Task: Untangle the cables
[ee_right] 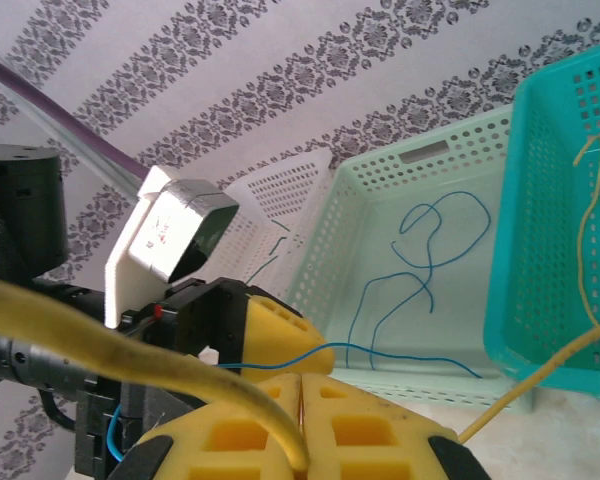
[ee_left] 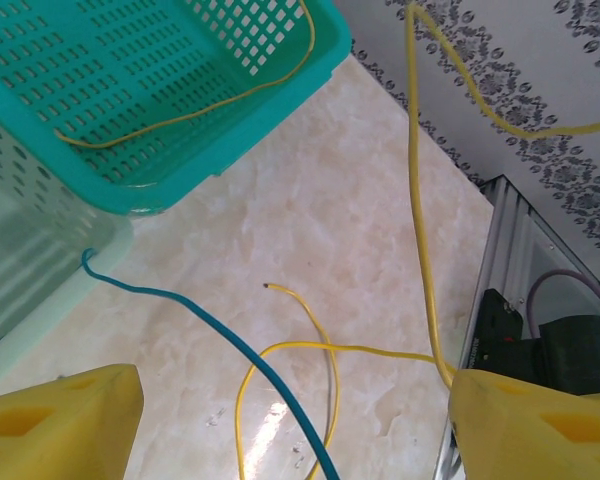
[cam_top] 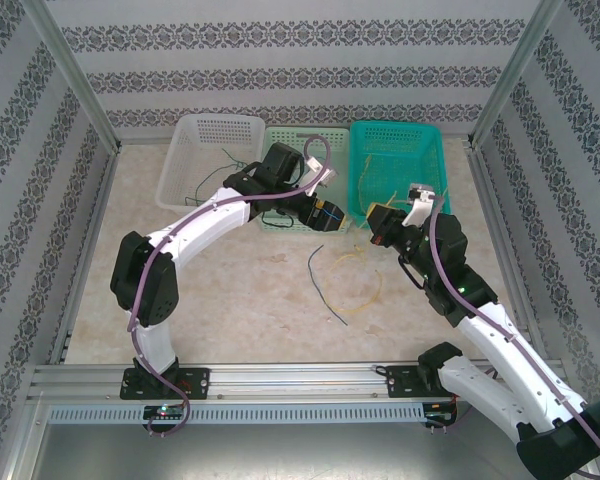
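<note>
My right gripper (cam_top: 378, 222) hovers in front of the teal basket (cam_top: 395, 126), shut on a yellow cable (ee_right: 230, 385) that bends over its closed pads (ee_right: 370, 425). That cable trails down to loose yellow loops (cam_top: 365, 290) on the table beside a blue cable (cam_top: 320, 285). My left gripper (cam_top: 325, 215) hangs at the pale green basket's (cam_top: 290, 132) front edge with its jaws wide apart. Under it lie the blue cable (ee_left: 210, 325) and a yellow loop (ee_left: 280, 348). A taut yellow strand (ee_left: 420, 200) rises past its right finger (ee_left: 535, 430). A thin blue strand (ee_right: 400, 350) crosses in front of the left gripper's finger (ee_right: 270, 330).
The pale green basket holds curly blue cables (ee_right: 430, 250). A yellow cable (ee_left: 180, 115) lies in the teal basket. A white basket (cam_top: 180, 150) at the back left holds dark cables (cam_top: 230, 160). Metal frame posts and patterned walls close in both sides.
</note>
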You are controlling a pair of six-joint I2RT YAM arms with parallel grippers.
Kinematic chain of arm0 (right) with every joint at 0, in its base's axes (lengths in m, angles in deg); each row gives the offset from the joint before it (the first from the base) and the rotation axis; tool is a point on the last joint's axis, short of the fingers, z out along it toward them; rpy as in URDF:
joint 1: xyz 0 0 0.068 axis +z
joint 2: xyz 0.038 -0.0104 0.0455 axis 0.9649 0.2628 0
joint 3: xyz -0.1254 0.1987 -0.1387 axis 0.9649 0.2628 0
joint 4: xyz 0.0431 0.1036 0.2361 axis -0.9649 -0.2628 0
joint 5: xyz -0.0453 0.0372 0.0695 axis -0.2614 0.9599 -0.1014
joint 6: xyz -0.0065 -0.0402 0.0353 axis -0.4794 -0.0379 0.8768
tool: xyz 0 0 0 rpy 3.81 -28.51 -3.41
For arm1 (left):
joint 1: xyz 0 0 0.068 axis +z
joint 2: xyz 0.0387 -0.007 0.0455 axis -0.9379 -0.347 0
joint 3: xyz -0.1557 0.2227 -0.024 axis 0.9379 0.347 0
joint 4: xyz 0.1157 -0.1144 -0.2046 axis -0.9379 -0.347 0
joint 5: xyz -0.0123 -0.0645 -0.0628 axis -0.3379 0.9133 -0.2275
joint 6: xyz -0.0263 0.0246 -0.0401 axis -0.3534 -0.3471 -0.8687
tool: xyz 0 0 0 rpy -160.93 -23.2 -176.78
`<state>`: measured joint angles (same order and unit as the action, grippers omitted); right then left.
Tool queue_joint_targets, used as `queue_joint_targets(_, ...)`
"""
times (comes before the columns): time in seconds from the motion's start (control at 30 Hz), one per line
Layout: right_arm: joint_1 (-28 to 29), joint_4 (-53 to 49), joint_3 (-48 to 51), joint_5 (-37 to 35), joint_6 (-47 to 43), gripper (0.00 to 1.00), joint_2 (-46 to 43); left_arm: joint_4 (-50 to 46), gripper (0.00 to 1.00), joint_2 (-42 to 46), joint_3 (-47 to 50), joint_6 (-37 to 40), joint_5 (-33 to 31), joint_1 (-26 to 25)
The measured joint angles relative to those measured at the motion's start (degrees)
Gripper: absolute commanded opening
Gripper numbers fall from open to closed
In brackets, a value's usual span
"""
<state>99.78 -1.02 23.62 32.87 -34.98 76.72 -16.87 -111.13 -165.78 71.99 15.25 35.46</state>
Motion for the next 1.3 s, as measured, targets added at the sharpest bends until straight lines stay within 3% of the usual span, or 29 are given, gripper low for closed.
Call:
queue_joint_targets(0.33,0.8,4.5,0.0,2.7,-1.3,0.0,1.5,4.4,0.78,0.0,1.3,-3.2,3.4,-1.1)
queue_joint_targets(0.73,1.5,9.0,0.0,4.6,-1.9,0.0,1.9,5.7,0.67,-0.5,1.3,-5.4,4.7,-2.2)
queue_joint_targets(0.8,1.5,9.4,0.0,4.9,-1.9,0.0,1.9,6.1,0.6,-0.8,1.3,-6.0,4.9,-2.2)
queue_joint_targets(0.97,1.5,10.6,0.0,5.3,-1.9,0.0,1.8,8.7,0.22,-1.6,1.3,-8.1,5.7,-2.2)
queue_joint_targets(1.2,1.5,8.7,2.4,3.8,-2.3,0.0,-0.8,12.4,0.03,-1.6,1.8,-10.4,3.1,-2.2)
queue_joint_targets(1.3,1.5,6.9,6.1,0.3,-1.2,0.0,-3.9,14.3,0.0,-1.4,3.6,-11.5,0.6,-2.1)
